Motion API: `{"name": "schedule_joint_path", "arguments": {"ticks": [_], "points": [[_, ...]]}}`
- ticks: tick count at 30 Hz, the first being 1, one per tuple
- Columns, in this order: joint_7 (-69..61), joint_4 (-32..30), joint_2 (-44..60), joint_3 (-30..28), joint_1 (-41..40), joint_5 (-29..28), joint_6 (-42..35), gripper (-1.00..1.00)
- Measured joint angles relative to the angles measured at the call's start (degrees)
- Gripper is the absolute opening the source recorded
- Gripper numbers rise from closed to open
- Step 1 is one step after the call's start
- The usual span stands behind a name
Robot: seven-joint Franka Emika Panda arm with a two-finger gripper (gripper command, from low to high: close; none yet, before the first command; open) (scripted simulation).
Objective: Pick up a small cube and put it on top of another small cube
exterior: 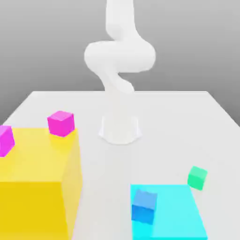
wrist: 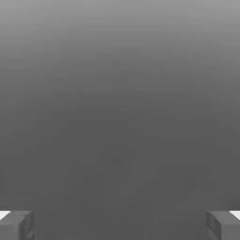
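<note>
The small green cube [exterior: 197,177] rests on the white table just past the far right corner of a flat cyan block [exterior: 178,218]. A blue cube [exterior: 144,206] stands on that cyan block near its left side. Two magenta cubes [exterior: 61,123] [exterior: 5,139] sit on top of a large yellow block [exterior: 35,187]. In the hand view my gripper [wrist: 120,225] is open, its two grey fingertips [wrist: 16,225] far apart with nothing between them, facing plain grey background. The white arm [exterior: 119,56] rises from its base at the table's middle, well away from the cubes.
The arm's round base [exterior: 120,129] stands mid-table. The tall yellow block fills the exterior view's near left, the low cyan block the near right. Bare white table [exterior: 187,126] lies between and behind them.
</note>
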Motion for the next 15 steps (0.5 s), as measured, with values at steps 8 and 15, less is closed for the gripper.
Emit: {"name": "schedule_joint_path", "arguments": {"ticks": [8,15], "points": [[-8.86,-9.56,17.26,3.84,10.27,2.92,10.86,0.00],[-14.62,-17.67,31.75,9.05,17.41,3.01,20.07,0.00]]}}
